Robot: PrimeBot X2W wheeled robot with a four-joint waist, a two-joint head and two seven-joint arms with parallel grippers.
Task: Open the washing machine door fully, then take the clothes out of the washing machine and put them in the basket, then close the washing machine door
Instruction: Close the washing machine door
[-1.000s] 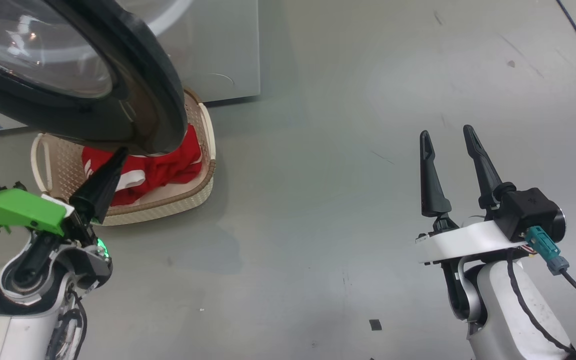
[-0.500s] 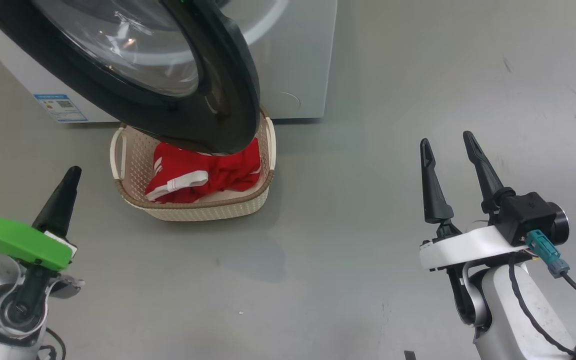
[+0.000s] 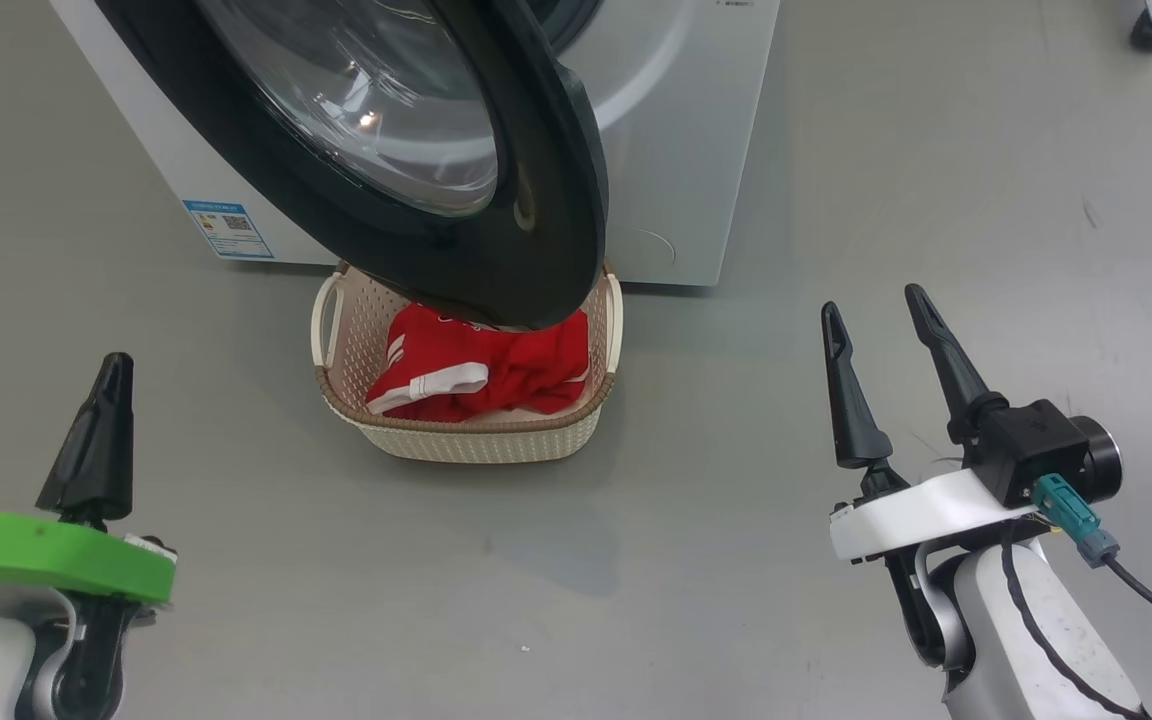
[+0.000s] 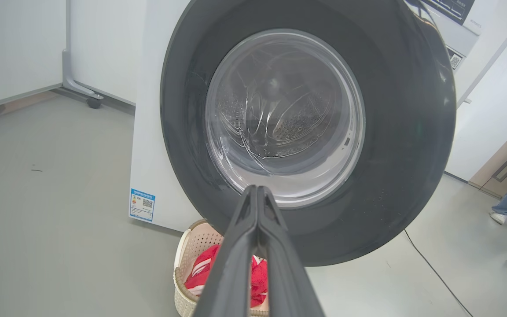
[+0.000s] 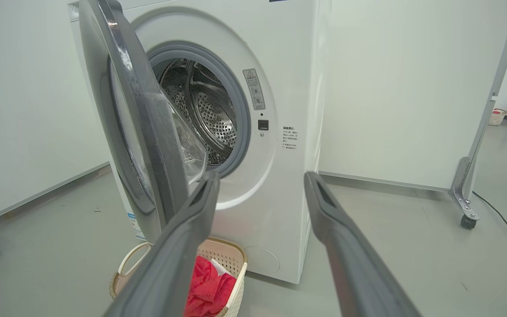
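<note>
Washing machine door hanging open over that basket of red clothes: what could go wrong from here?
1. The washing machine door overhangs the basket; swinging shut, it might catch the heaped clothes.
2. The shut left tool may slip on the glossy rim when pushing.
3. Rolling closer, the robot could nudge the basket.

Basket (image 3: 466, 426) w/ red clothes (image 3: 526, 366); door (image 3: 561, 230) ajar

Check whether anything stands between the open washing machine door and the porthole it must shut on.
Nothing visible: in the right wrist view the gap between the washing machine door and the gasket is free. The basket of clothes sits on the floor, seemingly below the door's rim.
</note>
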